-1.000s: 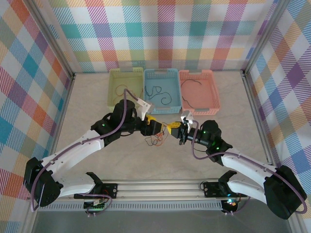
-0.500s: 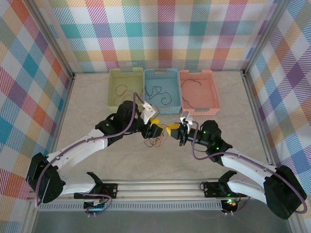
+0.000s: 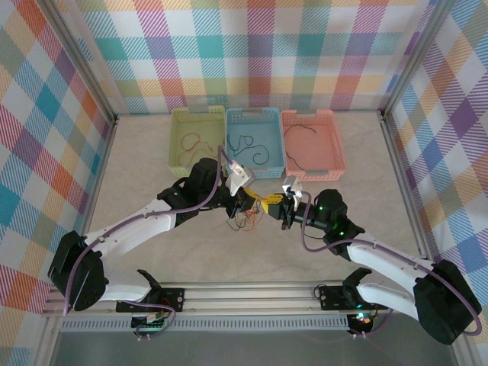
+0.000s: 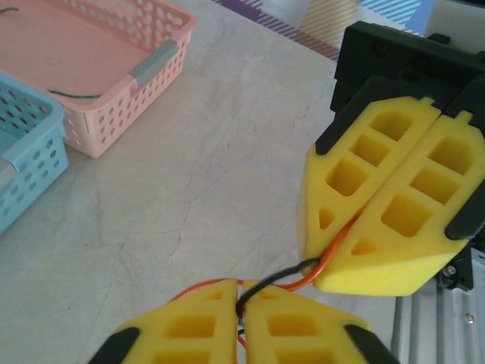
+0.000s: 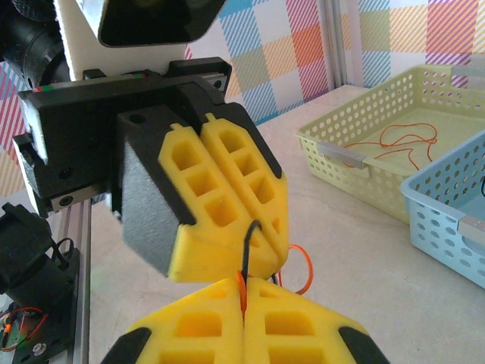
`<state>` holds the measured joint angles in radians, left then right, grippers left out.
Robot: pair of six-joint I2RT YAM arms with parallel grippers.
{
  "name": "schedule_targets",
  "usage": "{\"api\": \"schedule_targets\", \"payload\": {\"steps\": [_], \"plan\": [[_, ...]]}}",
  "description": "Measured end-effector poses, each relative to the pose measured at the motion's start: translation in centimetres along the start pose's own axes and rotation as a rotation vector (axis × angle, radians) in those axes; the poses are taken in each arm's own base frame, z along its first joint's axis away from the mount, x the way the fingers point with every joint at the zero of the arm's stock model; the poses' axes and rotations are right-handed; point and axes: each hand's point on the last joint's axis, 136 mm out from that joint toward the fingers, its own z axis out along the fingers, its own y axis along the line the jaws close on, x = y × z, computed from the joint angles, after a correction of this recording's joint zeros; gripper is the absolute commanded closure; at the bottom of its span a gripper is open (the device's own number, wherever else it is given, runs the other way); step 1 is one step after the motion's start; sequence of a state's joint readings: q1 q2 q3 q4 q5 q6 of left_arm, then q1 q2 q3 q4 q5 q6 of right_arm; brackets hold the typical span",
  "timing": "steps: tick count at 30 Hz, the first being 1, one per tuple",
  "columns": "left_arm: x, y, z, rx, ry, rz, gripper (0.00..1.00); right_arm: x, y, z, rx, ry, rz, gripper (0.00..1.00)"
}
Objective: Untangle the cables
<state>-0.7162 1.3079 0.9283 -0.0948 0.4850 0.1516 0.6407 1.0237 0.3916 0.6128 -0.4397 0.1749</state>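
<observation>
Three baskets counted: green basket (image 3: 198, 113), blue basket (image 3: 255, 112), pink basket (image 3: 309, 114). Two grippers: left gripper (image 3: 252, 200), right gripper (image 3: 272, 204). One small clump of cables (image 3: 245, 222); two strands, orange and black, countable up close.

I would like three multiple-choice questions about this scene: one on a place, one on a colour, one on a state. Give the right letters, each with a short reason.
1. Where in the row does the blue basket stand?
A. left end
B. middle
C. right end

2. What colour is the cable in the yellow-green basket?
A. orange
B. white
C. blue

3. How are the left arm's fingers?
A. wide open
B. shut on nothing
C. closing on a cable

1 B: it stands between the yellow-green basket and the pink basket.
2 A: the right wrist view shows an orange cable in it.
3 C: they are closing on the black cable.
</observation>
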Motion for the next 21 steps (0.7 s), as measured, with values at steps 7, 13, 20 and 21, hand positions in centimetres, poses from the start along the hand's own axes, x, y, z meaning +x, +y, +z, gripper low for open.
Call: {"api": "schedule_targets", "payload": {"steps": [7, 13, 20, 21], "plan": [[0.0, 0.3, -0.3, -0.027, -0.026, 0.01, 1.0, 0.0, 0.0, 0.0, 0.001, 0.0, 0.0, 1.0], [-0.6, 0.5, -1.4, -0.078, -0.066, -0.019, 1.0, -0.3, -0.2, -0.1, 0.018, -0.01, -0.003, 0.61], [-3.2, 0.0, -3.9, -0.109, -0.168, -0.066, 1.0, -0.2, -0.9, -0.2, 0.057, -0.008, -0.005, 0.49], [-3.4, -0.2, -4.2, -0.106, -0.18, -0.07, 1.0, -0.2, -0.9, -0.2, 0.061, -0.007, -0.004, 0.49]]}}
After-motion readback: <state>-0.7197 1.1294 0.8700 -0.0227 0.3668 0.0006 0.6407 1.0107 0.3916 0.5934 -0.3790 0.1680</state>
